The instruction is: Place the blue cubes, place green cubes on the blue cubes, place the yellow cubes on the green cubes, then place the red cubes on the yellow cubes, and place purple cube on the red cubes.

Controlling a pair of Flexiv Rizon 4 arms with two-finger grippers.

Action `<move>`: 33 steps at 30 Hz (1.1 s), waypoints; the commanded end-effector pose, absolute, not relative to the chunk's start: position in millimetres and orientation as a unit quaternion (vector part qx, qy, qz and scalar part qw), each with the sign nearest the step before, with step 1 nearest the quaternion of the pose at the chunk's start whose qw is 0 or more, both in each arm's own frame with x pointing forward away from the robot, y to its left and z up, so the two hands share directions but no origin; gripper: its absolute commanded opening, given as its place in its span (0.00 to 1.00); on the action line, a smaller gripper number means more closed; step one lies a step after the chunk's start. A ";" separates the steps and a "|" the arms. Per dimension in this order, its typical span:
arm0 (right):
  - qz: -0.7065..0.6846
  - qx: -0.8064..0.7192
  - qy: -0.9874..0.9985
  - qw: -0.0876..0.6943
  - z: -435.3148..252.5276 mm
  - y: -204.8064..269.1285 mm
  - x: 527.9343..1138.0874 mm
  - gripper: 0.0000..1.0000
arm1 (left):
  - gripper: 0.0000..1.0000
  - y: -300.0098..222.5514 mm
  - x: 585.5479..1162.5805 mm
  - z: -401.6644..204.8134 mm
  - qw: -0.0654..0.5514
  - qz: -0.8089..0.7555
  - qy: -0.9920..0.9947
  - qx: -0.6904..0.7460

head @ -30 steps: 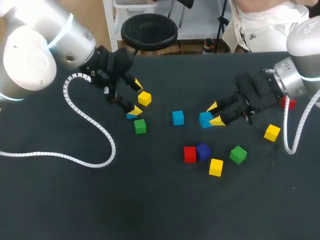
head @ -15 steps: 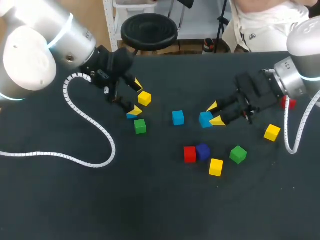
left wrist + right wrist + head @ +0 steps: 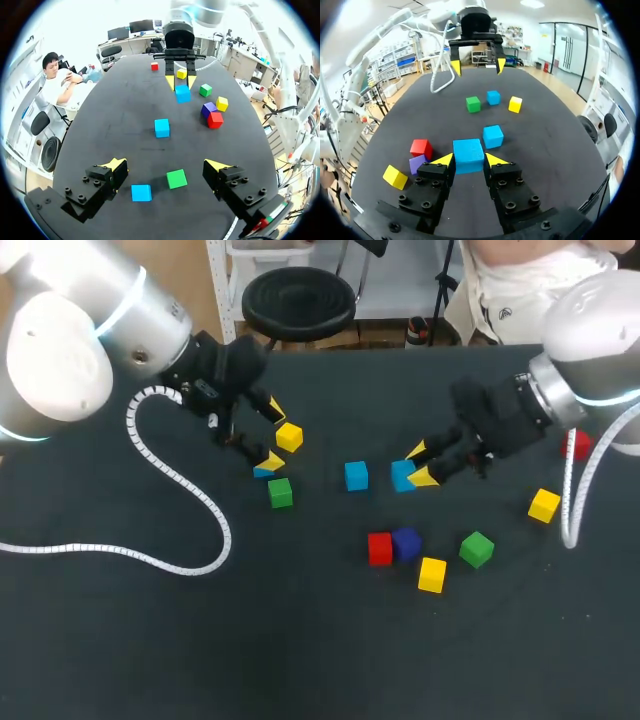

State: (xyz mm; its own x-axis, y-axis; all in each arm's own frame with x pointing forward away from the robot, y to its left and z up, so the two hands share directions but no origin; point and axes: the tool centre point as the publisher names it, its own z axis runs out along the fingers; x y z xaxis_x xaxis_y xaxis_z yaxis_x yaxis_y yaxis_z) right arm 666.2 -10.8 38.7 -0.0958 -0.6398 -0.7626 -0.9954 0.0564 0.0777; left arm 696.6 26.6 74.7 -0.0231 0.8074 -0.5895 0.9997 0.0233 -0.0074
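Blue first: pinching blue cube [image 3: 468, 150] in right gripper [image 3: 470, 160]; holding it just beside second blue cube [image 3: 356, 476], lying toward left gripper [image 3: 166, 165]; holding that gripper spread above third blue cube [image 3: 141, 192], green cube [image 3: 176, 178].

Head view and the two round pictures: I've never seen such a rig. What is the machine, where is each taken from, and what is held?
This is a robot with two arms at a black table. The head view looks down from above and behind it; each round picture comes from a camera on one arm's wrist, looking along its yellow-tipped fingers. The right gripper is closed on a blue cube. The left gripper is open, with a second blue cube on the table below its spread fingers, near a green cube and a yellow cube. Also there: a third blue cube, a red cube beside a purple cube, a second yellow cube, a second green cube, a third yellow cube and, by the right arm, a second red cube.
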 end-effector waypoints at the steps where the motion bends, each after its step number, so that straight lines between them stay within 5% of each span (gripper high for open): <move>1: 0.298 -0.605 0.683 0.280 33.9 -9.6 658.4 0.00 | 1.00 27.6 696.5 74.3 0.221 -0.220 0.680 0.664; 33: 0.282 -0.613 0.661 0.328 -5.4 9.2 697.5 0.00 | 1.00 27.6 696.5 74.3 0.221 -0.220 0.680 0.664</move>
State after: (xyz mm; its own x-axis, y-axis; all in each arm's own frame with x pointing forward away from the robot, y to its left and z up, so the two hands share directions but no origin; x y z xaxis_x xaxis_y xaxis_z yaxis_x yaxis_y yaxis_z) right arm 701.9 3.6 -2.5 -0.0354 -0.6196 -0.7841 -0.9972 0.0736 -0.0132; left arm 696.5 26.6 74.7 -0.0231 0.8074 -0.5896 0.9997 0.0233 -0.0073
